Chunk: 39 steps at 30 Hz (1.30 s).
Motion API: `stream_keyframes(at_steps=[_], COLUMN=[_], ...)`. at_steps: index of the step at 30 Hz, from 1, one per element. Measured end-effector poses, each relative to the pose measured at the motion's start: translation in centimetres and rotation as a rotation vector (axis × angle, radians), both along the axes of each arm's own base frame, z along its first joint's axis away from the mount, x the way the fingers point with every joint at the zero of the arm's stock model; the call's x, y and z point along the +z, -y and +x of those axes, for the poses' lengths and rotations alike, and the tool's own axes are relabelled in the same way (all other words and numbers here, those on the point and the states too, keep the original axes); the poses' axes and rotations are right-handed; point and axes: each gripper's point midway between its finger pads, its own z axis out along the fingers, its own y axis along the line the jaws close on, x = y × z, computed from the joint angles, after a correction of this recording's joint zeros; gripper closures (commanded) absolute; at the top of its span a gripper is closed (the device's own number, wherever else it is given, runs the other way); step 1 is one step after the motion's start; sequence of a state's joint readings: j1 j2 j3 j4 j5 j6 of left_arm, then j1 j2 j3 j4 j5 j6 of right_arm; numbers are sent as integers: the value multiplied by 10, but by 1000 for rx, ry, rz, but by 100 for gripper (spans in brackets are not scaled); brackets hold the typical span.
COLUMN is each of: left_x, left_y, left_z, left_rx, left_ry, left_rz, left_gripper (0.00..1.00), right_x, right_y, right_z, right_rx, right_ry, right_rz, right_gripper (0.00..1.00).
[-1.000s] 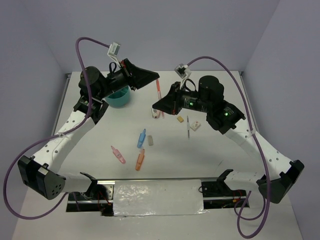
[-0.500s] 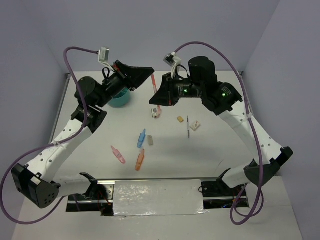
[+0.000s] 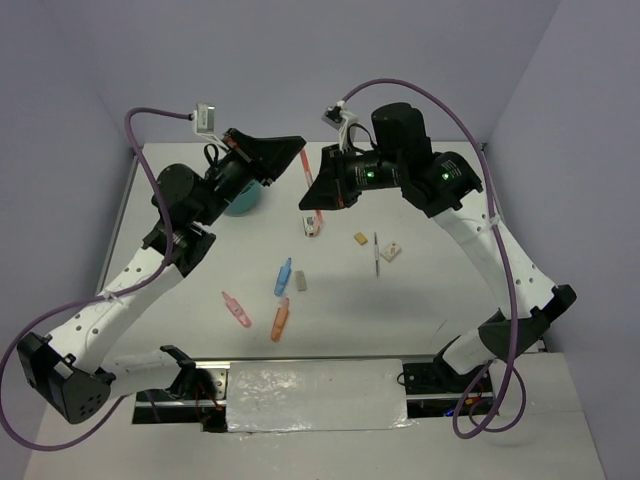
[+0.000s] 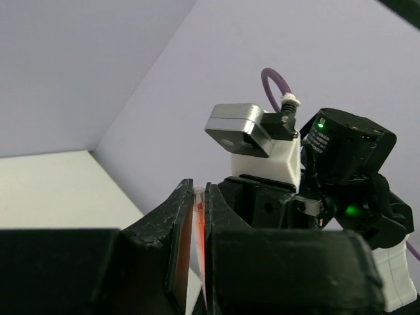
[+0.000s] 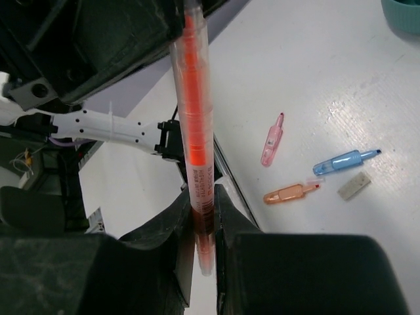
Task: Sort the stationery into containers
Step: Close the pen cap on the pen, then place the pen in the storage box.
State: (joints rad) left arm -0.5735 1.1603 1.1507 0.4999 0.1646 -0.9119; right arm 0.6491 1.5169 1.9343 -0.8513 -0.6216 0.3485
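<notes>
While both arms stand reared high off the table (image 3: 430, 300), elbows up and forearms angled in toward each other, the left gripper (image 4: 198, 191) and the right gripper (image 5: 203, 197) meet nearly tip to tip in mid-air. Between them runs the orange pen (image 5: 195, 98), a thin clear-barrelled stick. One end sits in the narrow slot between the left fingers, and the other end sits in the equally narrow slot between the right fingers. Each pair of fingers is drawn in close against the barrel, so both hands have hold of the one pen. The left forearm reaches out from its raised elbow with its fingers pointing at the right gripper. The right wrist is tipped toward the left one, fingers just beside the left fingers. The teal organiser (image 3: 241, 205) sits on the table below and behind the left gripper, largely hidden by that arm's wrist. Well below the right gripper lie a pink marker (image 5: 272, 139), a blue marker (image 5: 346, 161), an orange marker (image 5: 292, 193) and a grey eraser (image 5: 354, 185), none of them touching.
</notes>
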Motion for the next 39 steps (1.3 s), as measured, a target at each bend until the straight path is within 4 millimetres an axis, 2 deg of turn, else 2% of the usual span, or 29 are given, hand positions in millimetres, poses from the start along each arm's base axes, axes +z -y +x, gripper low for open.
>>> stream_keyframes(at_steps=[2, 3, 5, 8, 12, 15, 19, 22, 25, 28, 29, 31, 34, 37, 39], left_x=[0, 0, -4, -15, -16, -20, -25, -27, -23, -18, -17, -19, -28, -38, -43], left_y=[3, 5, 14, 31, 40, 44, 46, 47, 47, 48, 48, 50, 52, 55, 55], left_z=[-1, -1, -8, -23, -25, -27, -21, -16, -13, -12, -12, -11, -7, -1, 3], left_rx=[1, 3, -47, -157, -232, -263, -274, -278, -278, -286, -291, -298, -308, -312, -307], left_ry=[-21, -25, -45, -81, -98, -108, -125, -128, -118, -113, -106, -109, -121, -153, -164], left_rz=[42, 70, 138, 222, 262, 276, 292, 313, 333, 347, 355, 368, 394, 418, 437], left_gripper=[71, 59, 49, 45, 42, 41, 41, 44, 51, 63, 75, 85, 89, 100, 100], right_x=[-5, -6, -1, 14, 21, 15, -5, -15, -23, -28, -29, -30, -38, -45, -50], right_y=[2, 2, 5, 13, 24, 25, 25, 28, 30, 31, 31, 32, 35, 37, 39], right_z=[-1, -1, 2, 5, -3, -5, -6, -5, -5, -4, -3, -1, 3, 8, 11], right_rx=[9, 14, 0, -27, -50, -42, -27, -24, -22, -20, -18, -22, -41, -64, -81], right_ry=[12, 30, 92, 192, 258, 272, 264, 267, 276, 279, 282, 286, 275, 261, 251], right_rz=[10, 23, 62, 117, 145, 137, 92, 51, 15, -16, -25, -43, -79, -111, -130], right_gripper=[100, 100, 100, 100, 100, 100, 100, 100, 100, 100, 100, 100, 100, 99, 44])
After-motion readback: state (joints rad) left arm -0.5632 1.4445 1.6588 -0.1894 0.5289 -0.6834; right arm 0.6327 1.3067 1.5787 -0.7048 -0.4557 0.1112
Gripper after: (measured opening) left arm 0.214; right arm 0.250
